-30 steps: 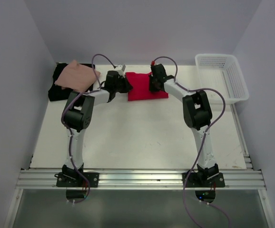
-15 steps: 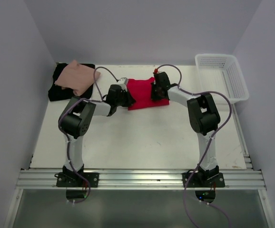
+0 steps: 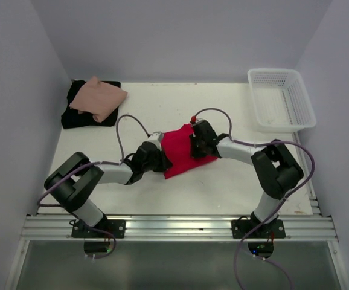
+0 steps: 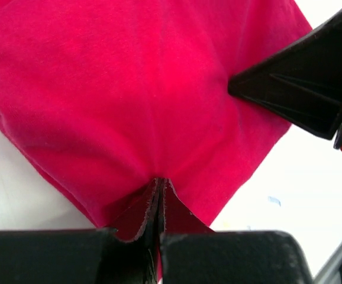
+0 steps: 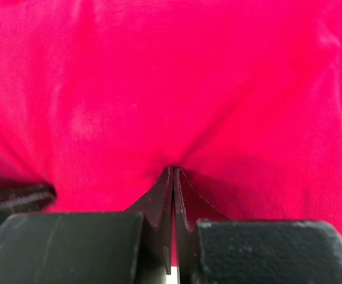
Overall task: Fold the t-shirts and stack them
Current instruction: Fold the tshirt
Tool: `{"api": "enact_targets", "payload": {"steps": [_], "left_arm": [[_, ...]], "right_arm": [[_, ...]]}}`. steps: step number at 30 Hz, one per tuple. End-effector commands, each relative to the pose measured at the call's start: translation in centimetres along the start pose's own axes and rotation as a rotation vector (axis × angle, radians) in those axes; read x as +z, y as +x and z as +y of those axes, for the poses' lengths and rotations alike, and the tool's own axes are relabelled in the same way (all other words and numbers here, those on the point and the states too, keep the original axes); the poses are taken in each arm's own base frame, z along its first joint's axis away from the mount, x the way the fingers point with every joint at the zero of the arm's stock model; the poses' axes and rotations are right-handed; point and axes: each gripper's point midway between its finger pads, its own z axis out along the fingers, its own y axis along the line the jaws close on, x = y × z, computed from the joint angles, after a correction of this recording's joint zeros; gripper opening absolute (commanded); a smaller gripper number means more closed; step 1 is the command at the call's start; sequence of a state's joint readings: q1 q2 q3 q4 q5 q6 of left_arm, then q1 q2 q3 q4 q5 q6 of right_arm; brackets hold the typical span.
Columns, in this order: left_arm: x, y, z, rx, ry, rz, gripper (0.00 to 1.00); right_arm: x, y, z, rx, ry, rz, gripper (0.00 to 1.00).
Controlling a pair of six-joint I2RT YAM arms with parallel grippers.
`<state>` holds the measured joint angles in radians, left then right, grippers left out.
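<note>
Near the middle of the table (image 3: 180,193), slightly toward the arms, the bright red t-shirt (image 3: 183,151) is bunched into a compact folded packet held between both arms. The left hand (image 4: 159,190) is closed tight on a pinch of its near edge, and the right hand (image 5: 173,177) is likewise clamped on a fold at the opposite side. Whether the cloth rests on the table or hangs just clear of it cannot be told. At the far left corner, the dusty salmon-pink t-shirt (image 3: 99,96) lies folded on top of the black t-shirt (image 3: 78,118), so two of the three appear already stacked. The red one looks folded but sits well apart from that pile, so carrying it over and laying it on top seems to be what remains. A white lattice basket (image 3: 273,71) stands at the far right. No brand, label or writing can be read anywhere.
</note>
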<state>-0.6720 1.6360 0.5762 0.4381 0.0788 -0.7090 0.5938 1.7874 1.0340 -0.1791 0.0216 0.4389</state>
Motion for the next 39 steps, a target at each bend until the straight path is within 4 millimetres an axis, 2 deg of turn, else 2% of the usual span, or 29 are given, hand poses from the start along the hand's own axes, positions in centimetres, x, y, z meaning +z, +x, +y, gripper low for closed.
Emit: {"api": "enact_targets", "payload": {"steps": [1,3,4,7,8,10,11,16,17,18,21,23,27,32,33,36,39], "left_arm": [[-3.0,6.4,4.0,-0.052,-0.181,0.157,0.0],[-4.4,6.8,3.9,-0.051,-0.22,0.139,0.0],[-5.0,7.2,4.0,-0.05,-0.236,0.14,0.0],[-6.8,7.0,3.0,-0.047,-0.248,0.115,0.0],[-7.5,7.5,3.5,-0.042,-0.282,0.138,0.0],[-8.2,6.7,2.7,-0.039,-0.288,0.106,0.0],[-8.7,6.9,3.0,-0.03,-0.316,0.118,0.0],[-9.9,3.8,1.2,0.005,-0.367,0.043,0.0],[-10.2,3.9,1.0,0.024,-0.38,0.053,0.04],[-10.2,3.0,0.4,0.03,-0.383,0.027,0.17],[-10.1,2.9,0.0,0.061,-0.401,0.026,0.36],[-9.9,3.0,-0.2,0.068,-0.402,0.029,0.37],[-10.1,2.2,-1.8,0.1,-0.38,-0.001,0.4],[-9.8,1.9,-2.3,0.139,-0.387,-0.001,0.4],[-9.7,1.9,-2.3,0.151,-0.387,0.003,0.41],[-9.1,2.3,-1.8,0.179,-0.406,0.012,0.42],[-8.6,2.8,-0.9,0.207,-0.435,0.028,0.44]], "right_arm": [[-2.3,7.6,-1.7,-0.034,0.109,0.171,0.0],[-3.4,9.1,-1.7,-0.026,0.118,0.184,0.0],[-4.4,9.1,-0.6,-0.038,0.09,0.163,0.0],[-5.7,10.6,0.4,-0.054,0.075,0.167,0.0],[-6.3,10.6,0.6,-0.053,0.067,0.157,0.0],[-6.9,10.9,0.9,-0.057,0.066,0.151,0.0],[-7.2,10.6,1.1,-0.058,0.061,0.137,0.0],[-7.5,10.0,1.5,-0.061,0.055,0.115,0.0],[-7.6,9.7,1.8,-0.064,0.048,0.11,0.0],[-7.5,9.6,1.9,-0.065,0.046,0.108,0.0],[-7.4,9.4,2.2,-0.067,0.037,0.101,0.0],[-7.4,9.3,2.3,-0.07,0.039,0.094,0.0],[-8.3,8.7,2.4,-0.073,0.032,0.066,0.0],[-10.8,5.7,2.1,-0.067,0.074,-0.038,0.0],[-11.2,5.6,0.9,-0.068,0.141,-0.042,0.0],[-11.9,5.1,-0.8,-0.052,0.246,-0.057,0.0],[-11.7,5.6,-1.7,-0.039,0.289,-0.049,0.0]]}}
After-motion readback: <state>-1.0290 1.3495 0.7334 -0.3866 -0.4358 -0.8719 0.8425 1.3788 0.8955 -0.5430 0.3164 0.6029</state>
